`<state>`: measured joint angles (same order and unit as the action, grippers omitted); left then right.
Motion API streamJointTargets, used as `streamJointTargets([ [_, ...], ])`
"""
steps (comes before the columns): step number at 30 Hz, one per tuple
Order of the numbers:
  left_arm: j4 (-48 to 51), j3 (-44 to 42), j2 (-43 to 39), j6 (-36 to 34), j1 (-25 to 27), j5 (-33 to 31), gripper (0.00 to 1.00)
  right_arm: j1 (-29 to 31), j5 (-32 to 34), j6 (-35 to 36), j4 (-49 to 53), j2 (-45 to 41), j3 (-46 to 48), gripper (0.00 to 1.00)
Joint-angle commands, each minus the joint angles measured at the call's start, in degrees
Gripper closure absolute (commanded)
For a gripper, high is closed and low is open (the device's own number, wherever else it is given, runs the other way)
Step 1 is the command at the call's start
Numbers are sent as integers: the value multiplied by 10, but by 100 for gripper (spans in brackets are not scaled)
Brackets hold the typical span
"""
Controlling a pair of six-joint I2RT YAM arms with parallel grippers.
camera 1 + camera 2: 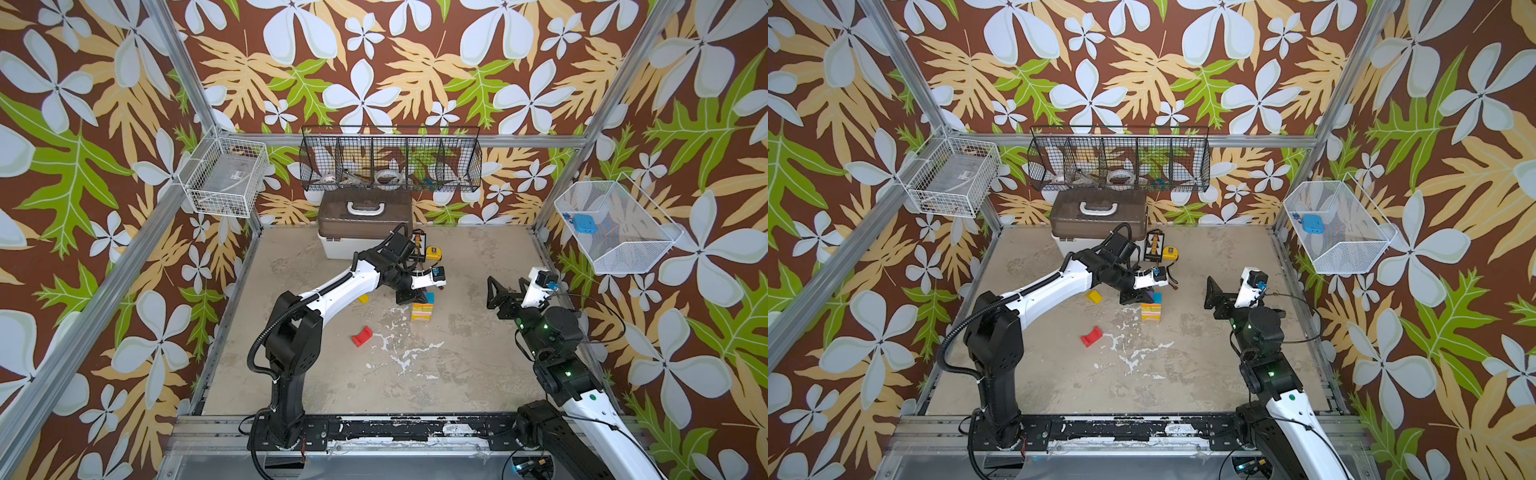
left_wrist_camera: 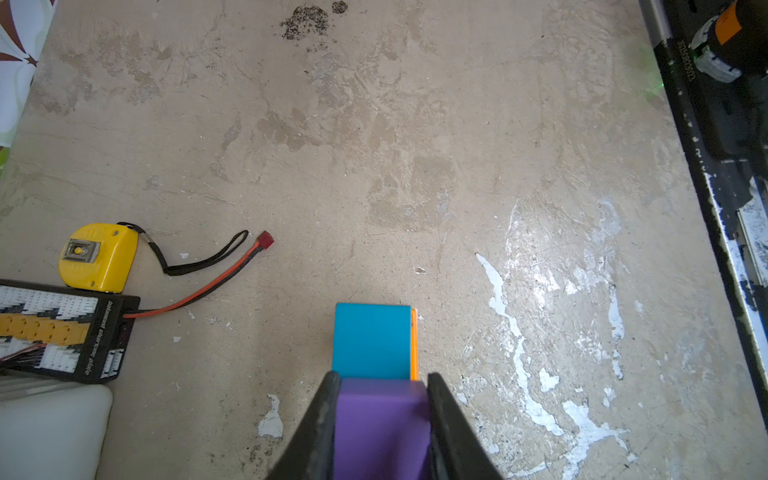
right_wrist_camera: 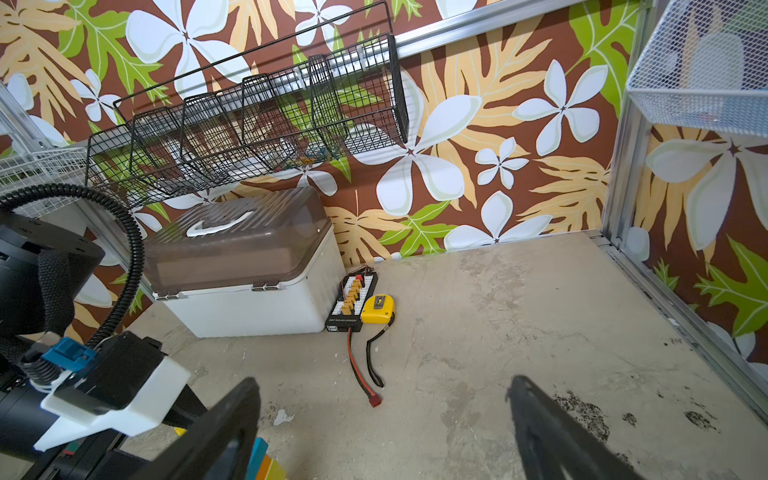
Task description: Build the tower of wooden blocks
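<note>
The tower (image 1: 422, 312) (image 1: 1152, 311) is a short stack of yellow, orange, pink and green wood blocks in mid-table, with a teal block (image 1: 429, 297) (image 2: 372, 338) on top. My left gripper (image 1: 409, 297) (image 1: 1138, 297) (image 2: 380, 376) is shut on a purple block (image 2: 382, 424) (image 1: 1148, 296), held at the tower's top left beside the teal one. A red arch (image 1: 362, 336) (image 1: 1091, 336) and a yellow block (image 1: 364, 298) (image 1: 1094, 296) lie loose to the left. My right gripper (image 1: 505, 291) (image 1: 1219, 293) (image 3: 381, 380) hovers open and empty to the tower's right.
A white box with a brown lid (image 1: 361, 232) (image 3: 249, 282) stands at the back wall. Beside it lie a black charging board (image 1: 420, 245) (image 2: 62, 328) and a yellow tape measure (image 1: 434, 251) (image 2: 97, 257), with red and black leads trailing. Wire baskets (image 1: 390, 162) hang on the walls.
</note>
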<state>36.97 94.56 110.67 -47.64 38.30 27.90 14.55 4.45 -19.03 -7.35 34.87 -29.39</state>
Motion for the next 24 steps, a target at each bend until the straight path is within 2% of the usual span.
streamJointTargets([
  [1, 13, 2, 2, 4, -1, -9, 93, 0, -4, 7, -3, -2, -2, 7],
  [11, 10, -8, -11, 2, 0, -10, 92, 0, -8, 5, -3, 0, -3, 7],
  [24, -17, -21, -19, 4, -1, -7, 80, 0, -16, 0, 5, -1, -11, 7],
])
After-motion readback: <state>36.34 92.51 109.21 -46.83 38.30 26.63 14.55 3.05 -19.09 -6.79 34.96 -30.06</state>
